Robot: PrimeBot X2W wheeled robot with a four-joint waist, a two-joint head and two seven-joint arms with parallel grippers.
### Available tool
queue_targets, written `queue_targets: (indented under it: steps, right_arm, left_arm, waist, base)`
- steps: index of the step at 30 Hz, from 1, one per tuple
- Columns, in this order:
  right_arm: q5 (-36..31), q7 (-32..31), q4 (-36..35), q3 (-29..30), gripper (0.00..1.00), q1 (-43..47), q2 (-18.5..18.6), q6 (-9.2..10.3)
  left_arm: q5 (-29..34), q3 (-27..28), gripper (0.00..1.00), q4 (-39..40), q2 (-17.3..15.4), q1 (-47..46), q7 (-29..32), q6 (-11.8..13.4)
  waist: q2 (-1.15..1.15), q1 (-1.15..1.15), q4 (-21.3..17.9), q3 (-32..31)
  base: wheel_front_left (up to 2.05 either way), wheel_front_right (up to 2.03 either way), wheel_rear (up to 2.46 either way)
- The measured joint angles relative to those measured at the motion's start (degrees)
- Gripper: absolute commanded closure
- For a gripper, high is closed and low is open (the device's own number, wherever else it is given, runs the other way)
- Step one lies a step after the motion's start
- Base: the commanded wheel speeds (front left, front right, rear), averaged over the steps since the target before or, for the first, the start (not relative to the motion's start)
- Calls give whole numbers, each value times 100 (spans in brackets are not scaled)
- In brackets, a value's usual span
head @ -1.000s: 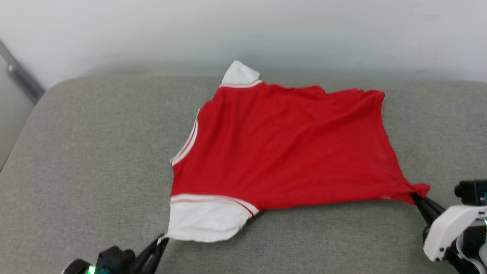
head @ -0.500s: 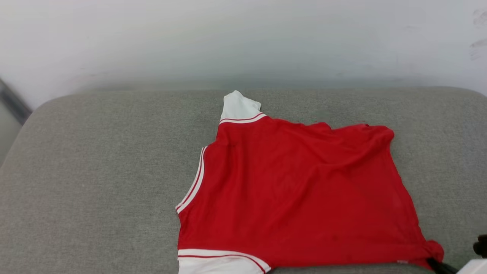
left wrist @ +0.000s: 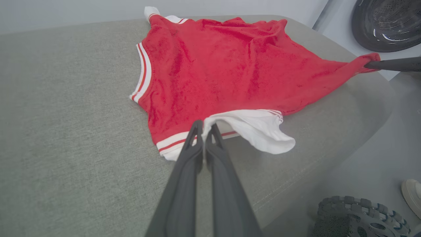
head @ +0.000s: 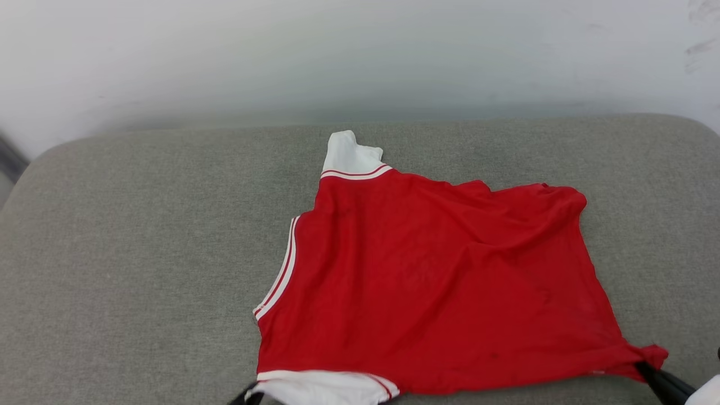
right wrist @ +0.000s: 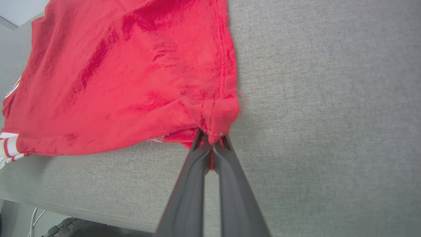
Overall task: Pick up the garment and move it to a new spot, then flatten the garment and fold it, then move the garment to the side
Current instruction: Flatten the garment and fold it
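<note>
Garment (head: 427, 281) judged light and limp; left gripper (left wrist: 204, 127) pinches its white sleeve (left wrist: 260, 131), right gripper (right wrist: 212, 137) clamps the hem corner (right wrist: 221, 113): sound holds.

Laundry room: round washer door (left wrist: 384, 23)

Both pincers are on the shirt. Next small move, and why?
The left pincer grips the white sleeve, the right pincer the hem corner, and the shirt between is creased; I'd probably draw them gently apart, low over the cushion.
</note>
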State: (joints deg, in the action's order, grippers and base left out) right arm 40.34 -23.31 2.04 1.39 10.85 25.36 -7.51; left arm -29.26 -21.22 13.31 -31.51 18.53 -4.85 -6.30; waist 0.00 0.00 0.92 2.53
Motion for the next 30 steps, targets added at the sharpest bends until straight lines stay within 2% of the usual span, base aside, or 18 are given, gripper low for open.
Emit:
queue_targets:
  steps: [6,12,22,28,29,30]
  right_arm:
    - [-100,-208,-499,246,100,-215,-85,0]
    - [-414,-444,-530,213,100,-812,-29,0]
    - [-1034,-587,227,-99,100,-1805,140,0]
    - [-1074,-486,734,-269,100,-2111,70,0]
    - [-1074,-443,811,-305,100,-2135,66,0]
    - [-1072,-410,875,-344,100,-2159,64,0]
  left_arm:
    - [-4,231,100,212,60,-589,-189,24]
    - [75,302,100,15,91,-1338,-41,78]
    - [234,183,100,-1022,356,-2359,57,126]
    - [339,-99,100,-1850,634,-2910,-33,74]
    - [382,-135,90,-1993,661,-2981,-40,74]
    - [436,-167,56,-2139,694,-3054,-43,81]
  waist:
    - [0,0,-14,185]
    - [0,1,-15,551]
    - [0,1,37,1232]
    - [0,1,155,1466]
    - [0,2,171,1481]
    - [0,2,184,1489]
  base:
    - [0,0,0]
    - [0,0,0]
    - [0,0,0]
    - [0,0,0]
    - [0,0,0]
    - [0,0,0]
